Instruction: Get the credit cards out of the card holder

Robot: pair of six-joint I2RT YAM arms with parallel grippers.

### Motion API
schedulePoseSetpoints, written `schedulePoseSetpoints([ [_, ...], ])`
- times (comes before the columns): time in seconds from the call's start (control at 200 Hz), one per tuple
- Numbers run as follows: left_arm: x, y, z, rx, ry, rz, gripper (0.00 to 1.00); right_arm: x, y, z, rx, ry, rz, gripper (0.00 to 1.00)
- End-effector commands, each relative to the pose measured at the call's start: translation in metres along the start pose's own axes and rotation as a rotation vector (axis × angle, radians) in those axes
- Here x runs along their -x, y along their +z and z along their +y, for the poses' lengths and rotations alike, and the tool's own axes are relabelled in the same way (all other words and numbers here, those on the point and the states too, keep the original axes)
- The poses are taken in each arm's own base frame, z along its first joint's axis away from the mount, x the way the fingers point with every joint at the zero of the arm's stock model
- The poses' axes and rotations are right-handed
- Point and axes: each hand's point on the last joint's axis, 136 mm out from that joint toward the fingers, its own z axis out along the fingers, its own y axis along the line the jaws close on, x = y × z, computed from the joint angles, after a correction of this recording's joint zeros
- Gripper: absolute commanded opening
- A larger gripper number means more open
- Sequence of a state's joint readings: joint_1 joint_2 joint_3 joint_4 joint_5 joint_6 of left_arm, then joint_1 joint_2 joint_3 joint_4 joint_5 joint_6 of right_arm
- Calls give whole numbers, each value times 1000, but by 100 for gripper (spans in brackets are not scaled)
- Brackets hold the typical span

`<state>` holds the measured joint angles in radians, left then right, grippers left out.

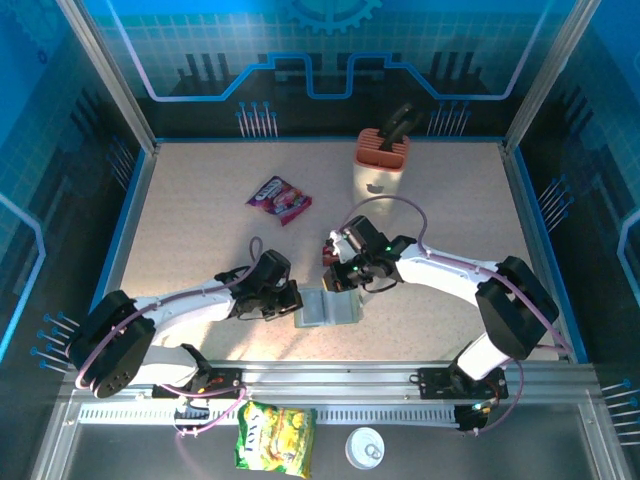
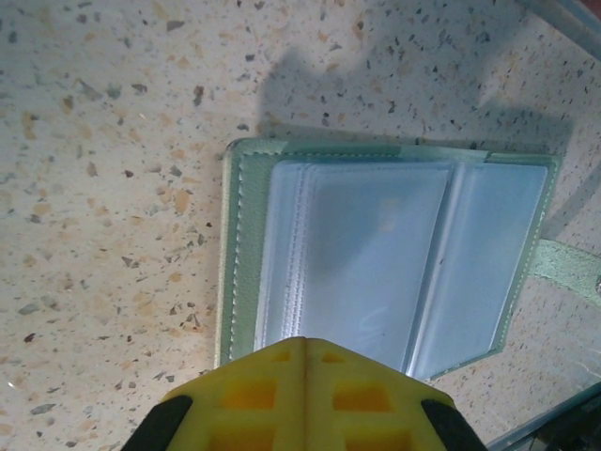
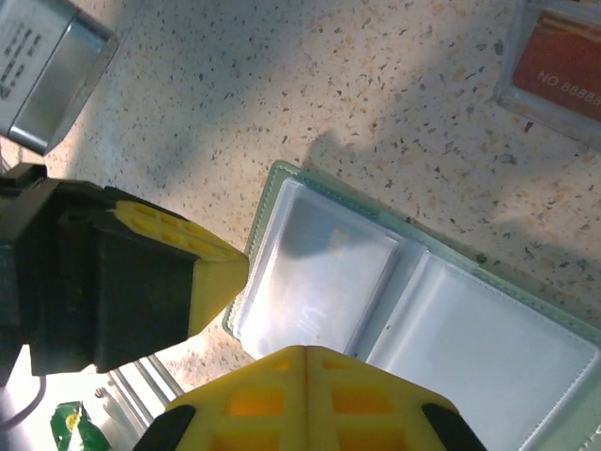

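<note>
Worktop [image 1: 200, 230]: speckled beige, walled in blue at the back and sides.
Left arm [image 1: 180, 310]: reaches from the lower left of the top view toward the centre.
Right arm [image 1: 450, 270]: reaches from the lower right toward the centre and ends just above the card holder.
Knife block [image 1: 380, 160]: beige with an orange top, upright at the upper centre, well apart from the holder.
Yellow-green packet [image 1: 275, 438]: lies at the bottom edge of the top view, below the rail.
Snack packet [image 1: 279, 198]: purple-red, flat on the worktop, up and left of the holder.
Card holder [image 1: 330, 310]: at the lower centre of the top view, between the two arms. It lies open and flat, with a grey-green rim and two pale blue-grey pocket panels facing up. Whether the pockets hold anything I cannot tell.
Left fingers [image 2: 305, 362]: yellow and closed together with nothing between them, their tip at the holder's edge.
Right fingers [image 3: 305, 366]: yellow and closed together, empty, over the holder's open panels.
White lid [image 1: 365, 448]: round, just right of the yellow-green packet.
Red card [image 3: 563, 61]: lies flat on the worktop inside a clear border at the upper right of the right wrist view, apart from the holder.
</note>
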<state>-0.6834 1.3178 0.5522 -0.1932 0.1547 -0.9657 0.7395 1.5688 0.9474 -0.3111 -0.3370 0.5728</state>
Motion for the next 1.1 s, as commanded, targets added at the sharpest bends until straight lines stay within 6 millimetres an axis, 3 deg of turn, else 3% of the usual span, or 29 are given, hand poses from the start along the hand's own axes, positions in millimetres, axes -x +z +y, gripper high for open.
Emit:
schedulePoseSetpoints([
  [0.0, -5, -1, 5, -4, 15, 16, 0, 1, 3, 12, 58, 86, -1, 0],
  [0.38, -8, 5, 22, 62, -3, 26, 0, -11, 24, 20, 110, 132, 90, 0],
  [0.915, -8, 6, 26, 86, 13, 27, 0, -21, 39, 26, 111, 133, 148, 3],
  [1.096, -6, 5, 22, 70, 21, 22, 0, -23, 44, 27, 112, 135, 158, 9],
])
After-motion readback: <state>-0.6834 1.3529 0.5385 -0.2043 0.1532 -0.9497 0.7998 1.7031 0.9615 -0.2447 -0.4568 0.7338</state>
